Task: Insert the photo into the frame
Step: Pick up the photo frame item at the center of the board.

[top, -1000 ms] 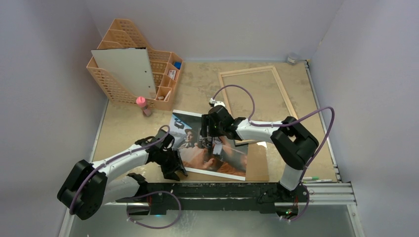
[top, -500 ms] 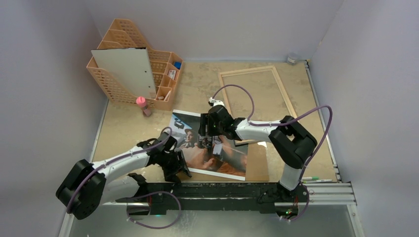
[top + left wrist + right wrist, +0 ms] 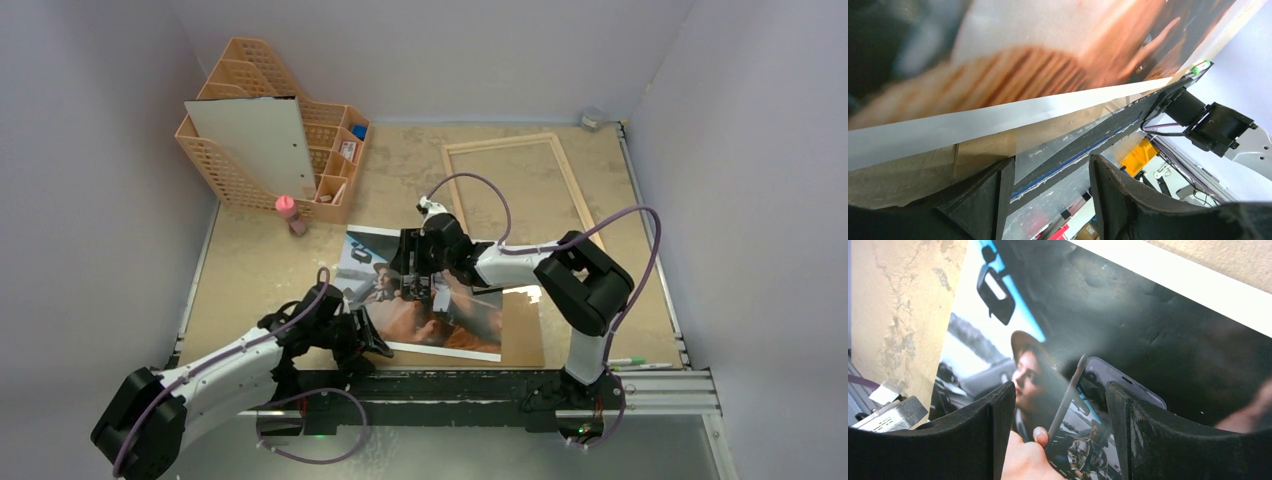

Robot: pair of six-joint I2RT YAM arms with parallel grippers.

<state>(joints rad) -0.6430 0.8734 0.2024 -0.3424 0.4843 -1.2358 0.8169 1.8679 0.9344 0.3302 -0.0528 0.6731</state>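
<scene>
The top view showed that the frame (image 3: 577, 188) lay far back, well apart from the photo (image 3: 440, 320) near the front, and up close in the two wrist views the left gripper (image 3: 1048, 172) gaped at the photo's near edge and the right gripper (image 3: 1060, 395) gaped over the capped face, each holding nothing.

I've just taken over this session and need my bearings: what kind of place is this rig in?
Probably a robotics lab test cell: plain pale walls box in a worn tabletop, a black mounting rail runs along its near edge, and props like a peach file organiser are set out.
</scene>
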